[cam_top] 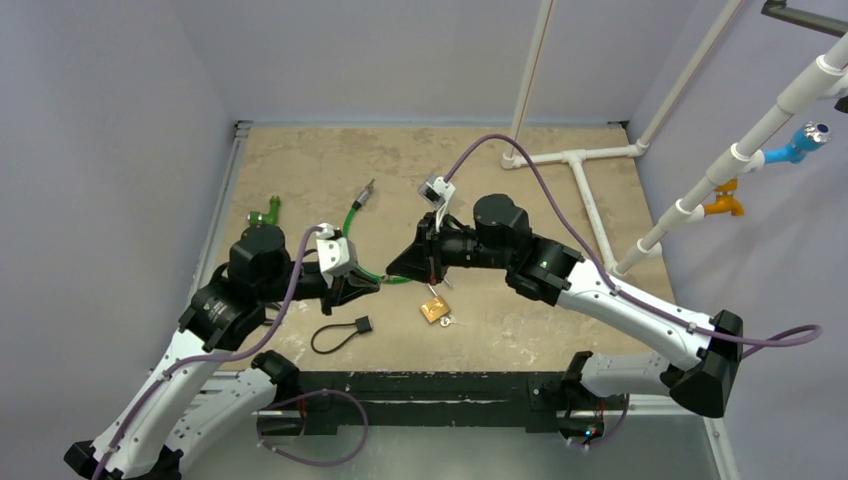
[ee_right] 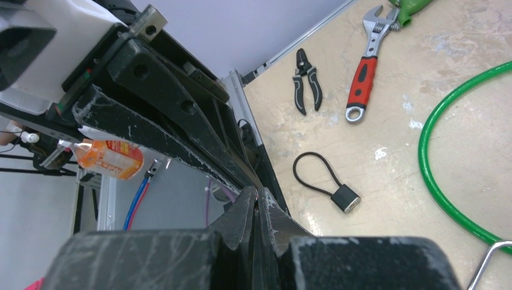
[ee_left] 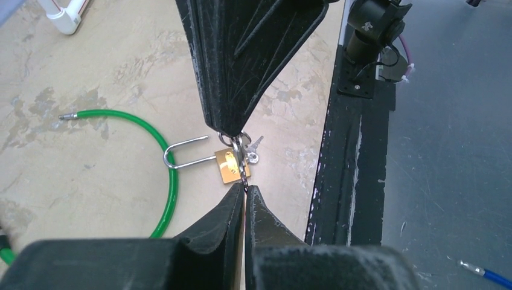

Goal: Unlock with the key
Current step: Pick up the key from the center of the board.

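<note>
A small silver key (ee_left: 242, 162) hangs in the air between my two grippers, above the table. My left gripper (ee_left: 244, 188) is shut on its lower end. My right gripper (ee_left: 232, 130) comes from the opposite side and is shut on its upper end, by the ring. In the top view both, left gripper (cam_top: 368, 286) and right gripper (cam_top: 392, 270), meet tip to tip at mid-table. The brass padlock (ee_left: 227, 170) lies flat on the table beneath them, also visible in the top view (cam_top: 434, 311), with a spare key (ee_left: 254, 145) beside it. In the right wrist view my right gripper (ee_right: 256, 192) is pressed together.
A black cable lock (cam_top: 340, 335) lies near the front edge. A green cable (cam_top: 352, 225) loops around the padlock's far side. A red-handled wrench (ee_right: 365, 66) and black pliers (ee_right: 307, 72) lie at the left. White pipes (cam_top: 580, 170) stand back right. A black rail (ee_left: 350, 151) borders the table front.
</note>
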{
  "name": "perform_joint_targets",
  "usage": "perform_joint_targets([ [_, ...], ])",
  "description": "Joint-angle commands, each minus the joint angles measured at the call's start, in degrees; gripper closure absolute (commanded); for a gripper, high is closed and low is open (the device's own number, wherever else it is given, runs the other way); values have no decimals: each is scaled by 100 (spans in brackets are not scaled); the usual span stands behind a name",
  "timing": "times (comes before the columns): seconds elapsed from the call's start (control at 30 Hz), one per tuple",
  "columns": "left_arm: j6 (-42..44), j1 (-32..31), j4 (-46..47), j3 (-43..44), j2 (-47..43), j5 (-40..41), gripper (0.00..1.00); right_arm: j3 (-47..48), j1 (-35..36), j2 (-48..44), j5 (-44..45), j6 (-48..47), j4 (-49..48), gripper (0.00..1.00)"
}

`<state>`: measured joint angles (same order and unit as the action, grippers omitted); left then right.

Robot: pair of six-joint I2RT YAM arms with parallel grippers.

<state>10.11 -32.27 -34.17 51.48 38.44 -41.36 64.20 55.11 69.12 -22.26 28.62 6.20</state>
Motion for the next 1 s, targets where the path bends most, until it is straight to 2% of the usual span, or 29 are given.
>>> perform_joint_targets([
  [0.0, 152, 12, -241, 448, -93, 136, 100, 107, -16, -181, 59, -226, 291, 100],
  [0.17, 234, 13, -548, 589, -27, 104, 100, 93, -13, -301, 25, -337, 450, 88],
  [0.3, 253, 12, -613, 639, 35, -37, 100, 122, -17, -353, -15, -340, 446, 87],
  [0.4, 264, 17, -654, 706, 89, -92, 100, 173, -18, -377, -14, -349, 492, 74],
  [0.5, 285, 12, -763, 753, 115, -184, 100, 258, -18, -533, 140, -605, 603, 55],
  [0.57, 341, 12, -932, 823, 164, -246, 100, 441, -19, -586, 170, -808, 688, 48],
  [0.77, 423, 13, -1077, 952, 206, -234, 100, 947, -18, -118, -205, -1122, 842, 46],
  [0.97, 423, 12, -1113, 1019, 208, -215, 100, 1082, 4, 324, -836, -1248, 875, 50],
])
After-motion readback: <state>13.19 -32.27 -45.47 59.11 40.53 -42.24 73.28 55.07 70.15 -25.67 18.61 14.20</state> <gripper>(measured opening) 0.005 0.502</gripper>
